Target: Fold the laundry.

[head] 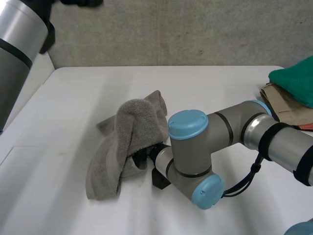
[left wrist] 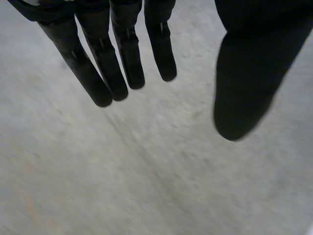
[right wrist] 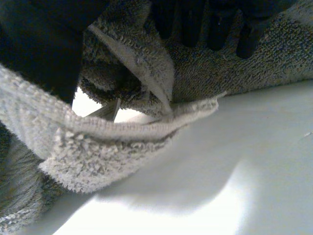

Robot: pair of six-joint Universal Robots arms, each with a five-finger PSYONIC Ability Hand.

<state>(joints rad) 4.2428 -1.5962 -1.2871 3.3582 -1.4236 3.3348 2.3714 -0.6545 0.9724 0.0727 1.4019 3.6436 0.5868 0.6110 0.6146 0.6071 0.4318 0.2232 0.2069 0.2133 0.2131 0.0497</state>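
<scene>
A grey towel [head: 128,142] lies crumpled in the middle of the white table [head: 68,98]. My right arm reaches in from the right, and my right hand [head: 143,157] is tucked against the towel's right side, partly under a fold. In the right wrist view the fingers [right wrist: 205,27] lie straight against the towel [right wrist: 102,147], and a hemmed edge hangs over the thumb [right wrist: 39,49]. My left arm [head: 17,49] is raised at the far left. My left hand [left wrist: 122,54] is open with straight fingers and the thumb [left wrist: 249,78] spread wide, holding nothing.
A green cloth [head: 296,81] sits on a stack of folded brown cloths [head: 288,105] at the table's right edge. A grey wall [head: 171,29] runs behind the table. The table's left edge is near my left arm.
</scene>
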